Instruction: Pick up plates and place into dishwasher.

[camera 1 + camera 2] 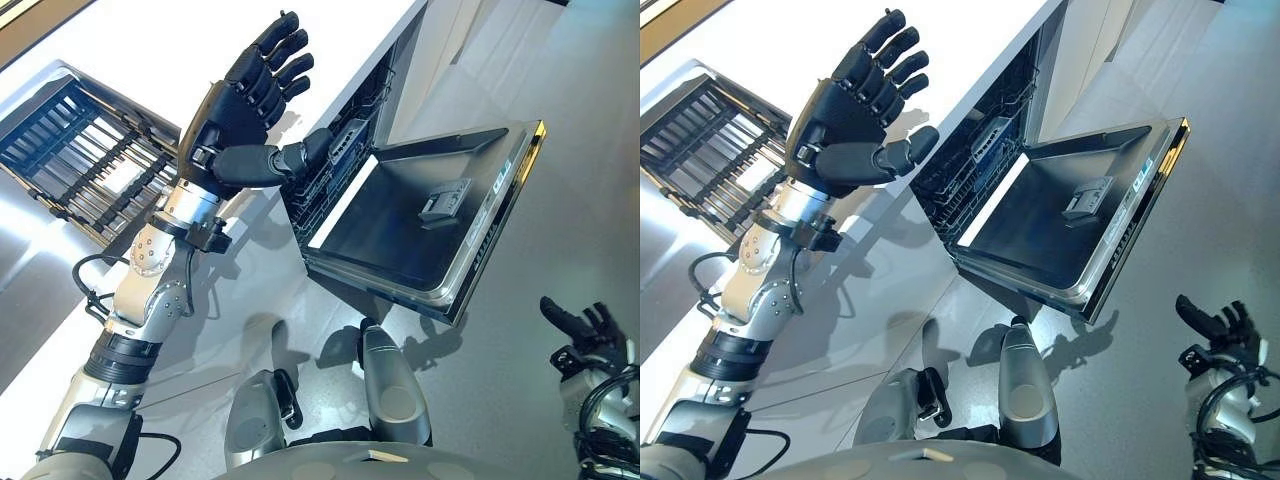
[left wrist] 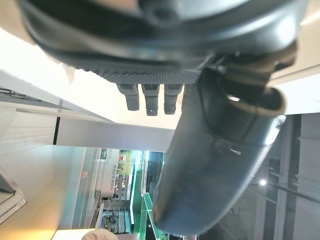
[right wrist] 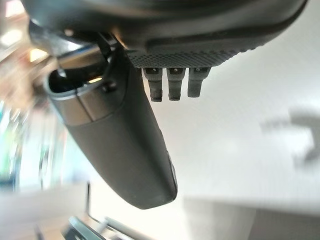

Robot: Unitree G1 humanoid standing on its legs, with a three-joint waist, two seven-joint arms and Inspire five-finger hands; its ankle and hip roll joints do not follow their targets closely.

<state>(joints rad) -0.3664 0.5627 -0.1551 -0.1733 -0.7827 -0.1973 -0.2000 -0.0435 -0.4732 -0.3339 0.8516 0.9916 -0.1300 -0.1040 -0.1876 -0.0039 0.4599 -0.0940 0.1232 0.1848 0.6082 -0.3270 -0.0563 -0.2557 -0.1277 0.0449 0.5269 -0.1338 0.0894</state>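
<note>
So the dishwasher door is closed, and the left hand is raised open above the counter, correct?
Not quite: the dishwasher door is open, tilted partway down, as the left eye view shows. The rest holds: the left hand is raised open above the counter.

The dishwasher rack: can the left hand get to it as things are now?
Probably yes. The left hand is raised, open and empty beside the white counter, and the dishwasher door is tilted partway down, so the rack inside is uncovered. Nothing stands between them.

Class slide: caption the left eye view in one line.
Dark left hand raised open over white counter, beside open stainless dishwasher door.
</note>
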